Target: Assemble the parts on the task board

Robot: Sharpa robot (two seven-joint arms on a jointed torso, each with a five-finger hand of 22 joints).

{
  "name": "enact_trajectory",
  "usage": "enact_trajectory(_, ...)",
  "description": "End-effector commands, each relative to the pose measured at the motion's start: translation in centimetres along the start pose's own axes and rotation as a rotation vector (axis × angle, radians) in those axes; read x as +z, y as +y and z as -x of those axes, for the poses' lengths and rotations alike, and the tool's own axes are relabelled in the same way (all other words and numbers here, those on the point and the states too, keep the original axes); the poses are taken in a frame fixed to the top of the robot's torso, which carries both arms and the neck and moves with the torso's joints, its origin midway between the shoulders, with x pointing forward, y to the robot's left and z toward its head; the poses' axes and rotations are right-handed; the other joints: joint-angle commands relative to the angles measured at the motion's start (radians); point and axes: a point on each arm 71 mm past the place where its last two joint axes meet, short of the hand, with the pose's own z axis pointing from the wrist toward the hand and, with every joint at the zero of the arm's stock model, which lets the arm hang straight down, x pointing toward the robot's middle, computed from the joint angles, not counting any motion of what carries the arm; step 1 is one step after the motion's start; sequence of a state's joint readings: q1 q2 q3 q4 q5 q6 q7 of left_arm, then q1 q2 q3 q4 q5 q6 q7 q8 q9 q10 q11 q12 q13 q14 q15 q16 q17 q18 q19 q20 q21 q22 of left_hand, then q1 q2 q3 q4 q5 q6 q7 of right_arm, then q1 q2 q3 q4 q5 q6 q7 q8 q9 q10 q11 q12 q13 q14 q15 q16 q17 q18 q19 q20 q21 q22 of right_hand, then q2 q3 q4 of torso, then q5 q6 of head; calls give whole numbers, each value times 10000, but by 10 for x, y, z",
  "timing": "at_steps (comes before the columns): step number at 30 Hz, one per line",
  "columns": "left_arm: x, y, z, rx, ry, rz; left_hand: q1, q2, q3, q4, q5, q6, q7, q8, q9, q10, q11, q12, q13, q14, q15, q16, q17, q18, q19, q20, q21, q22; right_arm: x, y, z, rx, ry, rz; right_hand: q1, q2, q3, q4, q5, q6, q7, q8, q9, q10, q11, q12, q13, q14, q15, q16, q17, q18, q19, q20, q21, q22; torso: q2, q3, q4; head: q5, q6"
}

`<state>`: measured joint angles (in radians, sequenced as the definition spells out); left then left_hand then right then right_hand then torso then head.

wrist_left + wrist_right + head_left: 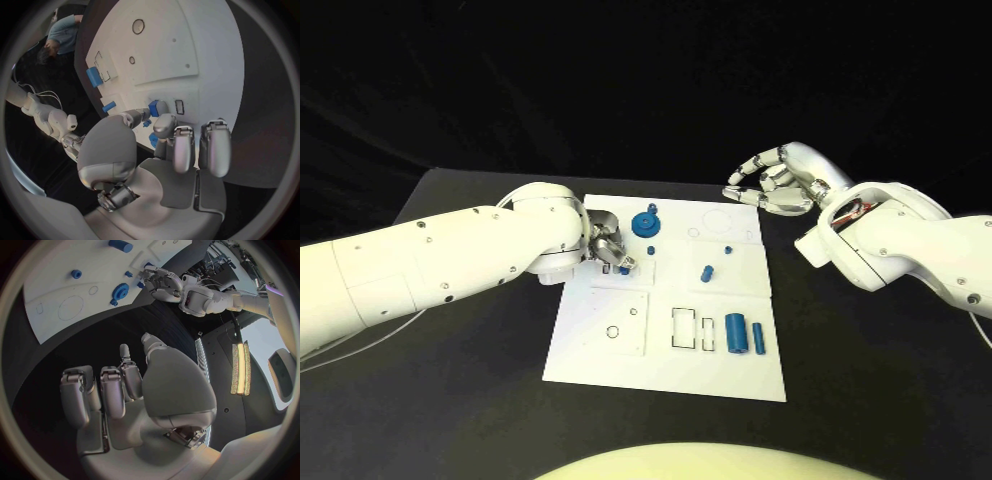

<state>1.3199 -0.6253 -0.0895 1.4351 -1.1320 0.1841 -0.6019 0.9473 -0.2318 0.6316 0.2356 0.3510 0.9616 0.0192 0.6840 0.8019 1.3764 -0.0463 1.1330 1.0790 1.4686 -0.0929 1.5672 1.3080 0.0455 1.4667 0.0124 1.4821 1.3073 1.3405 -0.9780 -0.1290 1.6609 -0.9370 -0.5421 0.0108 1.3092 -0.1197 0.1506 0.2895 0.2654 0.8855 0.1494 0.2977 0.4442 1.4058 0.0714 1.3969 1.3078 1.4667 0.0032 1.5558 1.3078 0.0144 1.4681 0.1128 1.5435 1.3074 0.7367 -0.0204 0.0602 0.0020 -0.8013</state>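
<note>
Now | left hand (607,250) fingers on blue part (623,268) | board (661,375) unlettered

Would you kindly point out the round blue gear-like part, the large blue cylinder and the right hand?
Round blue gear-like part (646,222), head view: its disc.
Large blue cylinder (734,332), head view: mid-body.
Right hand (769,185), head view: palm.
</note>
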Motion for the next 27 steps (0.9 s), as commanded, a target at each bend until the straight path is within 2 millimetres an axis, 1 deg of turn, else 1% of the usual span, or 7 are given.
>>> enact_trajectory(1,1,0,-6,113,382,25,-63,-2,-312,144,-24,48,28,17,-27,60,-2,79,29,1022,-78,36,2628,-82,264,-72,66,933,0,1,-1,-48,51,125,-135,-7,-8,28,-28,-64,-2,42,21,-59,-24,-53,762,904,-41,-43,2074,-57,826,-63,-31,2434,-5,-1,-1,6,2)
enact_trajectory(5,1,2,-6,101,315,60,-71,23,-561,288,-16,65,20,15,-50,68,-9,92,40,1022,-83,36,2628,-86,274,-77,72,951,0,1,0,-49,30,128,-169,-8,-18,28,-45,-70,-3,44,27,-67,-25,-62,752,905,-41,-41,2079,-56,822,-63,-37,2430,-11,4,-3,8,11)
enact_trajectory(8,0,4,-5,71,234,93,-67,54,-829,448,-13,84,14,18,-73,81,-15,112,58,1022,-91,36,2628,-89,285,-82,78,968,0,1,0,-53,6,127,-194,-7,-25,29,-56,-74,-3,46,32,-69,-25,-64,750,905,-41,-43,2076,-54,818,-64,-43,2426,-12,1,-3,0,9)
enact_trajectory(16,-2,8,-3,-90,-30,103,-140,91,-1128,553,-10,93,15,13,-103,87,-14,121,66,1022,-92,36,2628,-88,284,-87,72,963,0,0,1,-63,-41,116,-291,-5,-54,29,-105,-88,-6,56,51,-70,-26,-66,747,902,-43,-47,2067,-52,815,-66,-50,2422,-16,-7,6,4,49)
enact_trajectory(19,-5,8,0,-252,-223,44,-256,103,-1335,566,-14,87,15,3,-123,77,-14,103,46,1022,-92,36,2628,-83,276,-92,59,943,0,-1,1,-66,-56,106,-315,-4,-62,29,-121,-91,-7,59,57,-74,-27,-70,743,900,-44,-51,2058,-51,812,-66,-55,2419,-26,-2,5,7,100)
enact_trajectory(24,-13,8,10,-622,-649,-96,-326,89,-1545,563,-31,3,33,-36,-149,-20,2,-56,-129,1022,-82,36,2628,-75,265,-114,43,916,0,-3,1,-67,-80,67,-334,-2,-68,29,-132,-93,-8,62,61,-76,-27,-72,741,898,-44,-54,2050,-49,808,-67,-62,2415,-22,-4,6,14,191)
enact_trajectory(27,-19,10,22,-865,-903,-156,-291,75,-1636,551,-27,-71,52,-64,-162,-97,17,-170,-252,1022,-73,36,2628,-77,267,-123,43,922,1,-4,1,-74,-96,33,-334,-2,-68,29,-132,-93,-8,62,61,-76,-27,-72,741,898,-44,-54,2050,-49,808,-67,-62,2415,-37,-1,12,24,198)
